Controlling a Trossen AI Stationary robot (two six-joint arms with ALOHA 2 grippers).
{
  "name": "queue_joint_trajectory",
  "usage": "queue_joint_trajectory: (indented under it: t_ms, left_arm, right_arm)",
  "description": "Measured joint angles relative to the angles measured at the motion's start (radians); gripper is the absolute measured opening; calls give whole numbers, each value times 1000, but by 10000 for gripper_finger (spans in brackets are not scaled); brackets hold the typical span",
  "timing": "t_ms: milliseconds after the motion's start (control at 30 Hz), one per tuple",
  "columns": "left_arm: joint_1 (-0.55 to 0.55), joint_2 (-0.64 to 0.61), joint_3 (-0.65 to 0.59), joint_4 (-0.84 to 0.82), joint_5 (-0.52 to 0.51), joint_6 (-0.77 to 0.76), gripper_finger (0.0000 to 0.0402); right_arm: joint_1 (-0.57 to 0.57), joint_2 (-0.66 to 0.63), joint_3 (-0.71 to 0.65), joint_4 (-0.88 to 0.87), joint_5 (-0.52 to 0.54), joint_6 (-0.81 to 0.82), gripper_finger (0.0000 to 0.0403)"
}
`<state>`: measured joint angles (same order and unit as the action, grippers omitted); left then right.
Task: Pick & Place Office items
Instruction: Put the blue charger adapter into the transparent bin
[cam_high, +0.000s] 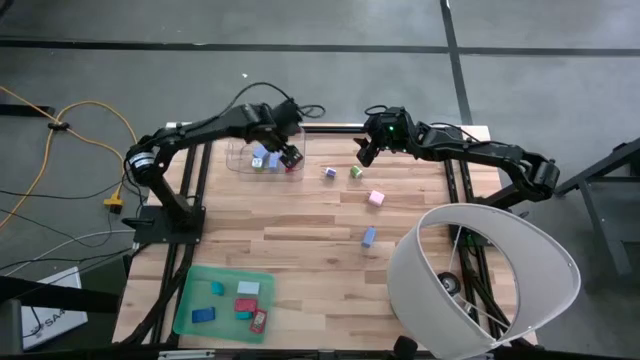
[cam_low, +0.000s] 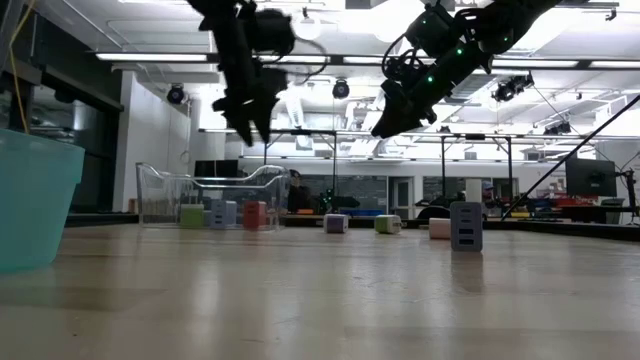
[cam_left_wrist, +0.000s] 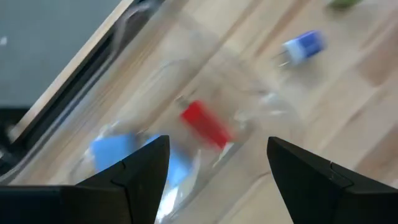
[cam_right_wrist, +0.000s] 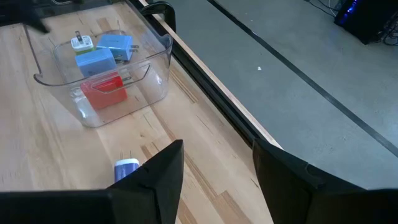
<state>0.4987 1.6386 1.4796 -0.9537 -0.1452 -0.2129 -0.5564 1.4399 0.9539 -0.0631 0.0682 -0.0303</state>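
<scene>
Blurring red block (cam_left_wrist: 205, 123) behind bin wall (cam_left_wrist: 261, 106).

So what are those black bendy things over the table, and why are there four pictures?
They are two robot arms, each ending in a two-finger pincer. One picture looks straight down from above, one looks level across the table top, and two come from small cameras on the arms' wrists.

The left pincer hangs open over a clear plastic bin that has a few little blocks inside, one of them red. The right pincer hovers near the table's far edge, with nothing between its fingers.

Loose on the wooden table lie four small blocks: purple, green, pink and blue. A green tray at the near corner holds some more pieces.
</scene>
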Motion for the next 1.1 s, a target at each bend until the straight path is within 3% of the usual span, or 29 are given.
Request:
queue_joint_trajectory:
  t_ms: [333, 567, 800, 1100]
  left_arm:
    - [-216, 8, 0, 163, -15, -43, 262]
    - [-277, 52, 0, 201, -11, -13, 262]
    - [-278, 72, 0, 191, 133, 204, 262]
    - [-223, 73, 0, 211, 168, 447, 262]
  right_arm:
    - [0, 0, 0, 0, 0, 0, 180]
    - [0, 0, 0, 0, 0, 0, 180]
    - [0, 0, 0, 16, 2, 0, 180]
    - [0, 0, 0, 16, 3, 0, 180]
